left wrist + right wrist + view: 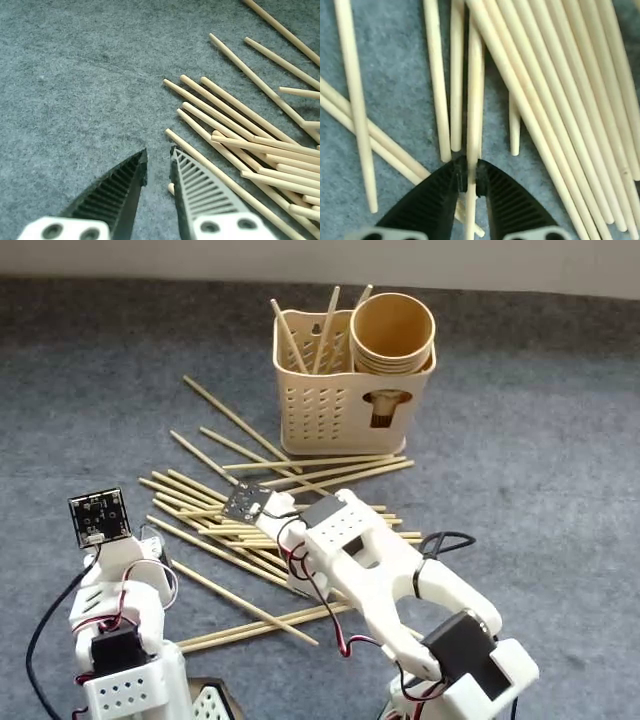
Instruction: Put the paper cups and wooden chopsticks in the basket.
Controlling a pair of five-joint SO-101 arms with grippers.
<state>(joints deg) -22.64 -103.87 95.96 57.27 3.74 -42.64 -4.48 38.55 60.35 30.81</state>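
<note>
From above, a cream perforated plastic basket (345, 410) is holding brown paper cups (393, 335), well beyond both arms; pale wooden chopsticks (225, 530) are lying on the grey table (540, 490). The left tool (158, 161) is hovering slightly spread, chopsticks just beside it. The right tool (468, 172) is pinching one chopstick (472, 100).

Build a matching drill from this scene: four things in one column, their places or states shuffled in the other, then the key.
1. paper cups
2. left pincer
3. right pincer
4. loose chopsticks

A. shut on one chopstick
B. scattered on the grey cloth
C. stacked inside the basket
D. open, holding nothing

Pairs: 1-C, 2-D, 3-A, 4-B
</note>
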